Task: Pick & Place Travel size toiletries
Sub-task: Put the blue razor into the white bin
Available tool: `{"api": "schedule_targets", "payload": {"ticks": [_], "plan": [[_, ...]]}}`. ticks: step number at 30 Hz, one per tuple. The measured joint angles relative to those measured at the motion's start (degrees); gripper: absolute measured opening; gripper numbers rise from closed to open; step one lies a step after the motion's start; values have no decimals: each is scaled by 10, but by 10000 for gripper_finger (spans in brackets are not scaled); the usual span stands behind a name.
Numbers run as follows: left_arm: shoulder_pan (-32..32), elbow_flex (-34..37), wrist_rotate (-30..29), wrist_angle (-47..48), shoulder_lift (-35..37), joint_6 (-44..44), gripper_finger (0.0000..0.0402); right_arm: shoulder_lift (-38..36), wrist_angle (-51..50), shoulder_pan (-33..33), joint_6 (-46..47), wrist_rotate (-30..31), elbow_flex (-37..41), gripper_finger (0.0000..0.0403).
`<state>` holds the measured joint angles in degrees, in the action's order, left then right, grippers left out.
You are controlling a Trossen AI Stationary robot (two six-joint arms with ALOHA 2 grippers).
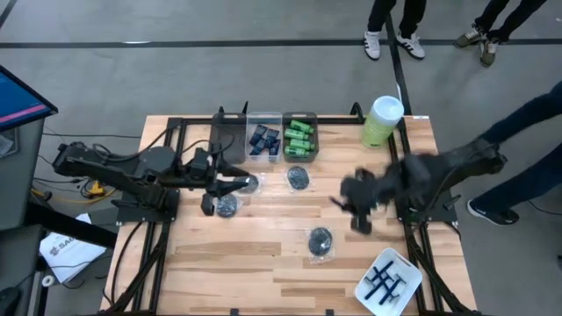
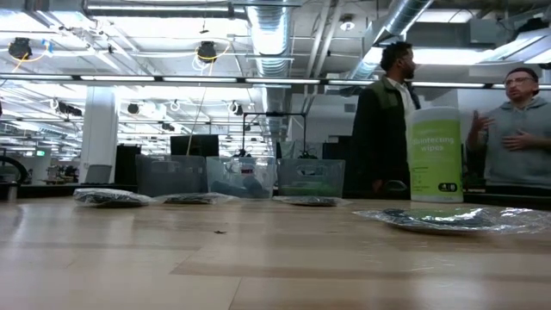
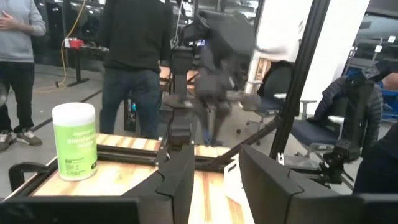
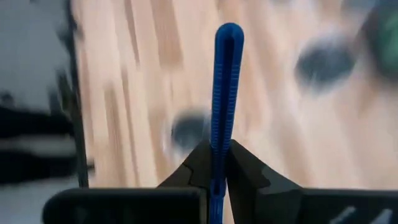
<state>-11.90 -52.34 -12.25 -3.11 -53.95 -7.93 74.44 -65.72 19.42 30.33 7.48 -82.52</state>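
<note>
My right gripper (image 4: 216,163) is shut on a thin blue razor (image 4: 227,81); in the high view it hovers, blurred, above the table's right half (image 1: 353,202). My left gripper (image 3: 214,180) stands open and level above the table's left half (image 1: 249,183), with nothing between its fingers. Round dark grey packets lie flat on the wood: one just below the left gripper (image 1: 229,206), one mid-table (image 1: 299,178), one nearer the front (image 1: 320,241). At the far edge, one clear bin holds navy packs (image 1: 263,139) and another holds green bottles (image 1: 299,136). My right gripper pinches the razor between its two fingers, on the part of the handle nearest the wrist (image 4: 217,146). The razor lies along the fingers and sticks out past their tips, lifted clear of the table. The gripper slants down toward the wood.
A tall green canister with a white lid (image 1: 382,121) stands at the far right corner. A white tray (image 1: 388,283) with more razors sits at the near right corner. A third clear bin (image 1: 231,133) stands left of the other two. People stand beyond the table (image 2: 383,120).
</note>
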Motion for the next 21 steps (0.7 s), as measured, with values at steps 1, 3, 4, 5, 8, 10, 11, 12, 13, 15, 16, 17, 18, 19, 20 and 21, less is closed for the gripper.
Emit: {"api": "schedule_targets", "payload": {"ticks": [1,3,4,5,8,10,11,12,13,15,16,17,18,19,20,21], "plan": [[-2,0,0,8,4,0,119,8,-18,27,36,1,14,17],[-4,0,0,10,6,0,117,22,-47,83,111,0,37,17],[-4,0,0,17,9,0,116,28,-54,112,142,-3,49,17],[-5,1,2,19,11,0,116,36,-64,142,168,-12,58,17],[-5,0,10,21,11,0,118,70,-62,217,213,-39,72,17],[-5,0,13,22,11,0,121,96,-62,258,216,-67,75,17],[-5,0,13,22,11,0,122,109,-61,275,211,-82,75,17],[-5,0,13,22,11,0,124,124,-61,290,202,-94,75,17],[-5,0,13,22,11,0,125,139,-64,303,190,-106,75,17],[-5,0,13,22,11,1,127,167,-66,319,164,-136,75,17],[-5,0,14,22,11,1,127,181,-68,325,151,-154,75,17],[-5,0,15,22,11,1,127,193,-68,331,139,-168,75,17],[-5,0,15,22,11,1,127,205,-67,335,127,-181,75,17],[-5,0,15,22,11,1,127,216,-67,339,116,-191,75,17],[-5,0,15,22,11,1,127,226,-67,343,103,-201,74,17],[-5,0,15,22,11,1,127,236,-67,345,92,-208,74,18]]}}
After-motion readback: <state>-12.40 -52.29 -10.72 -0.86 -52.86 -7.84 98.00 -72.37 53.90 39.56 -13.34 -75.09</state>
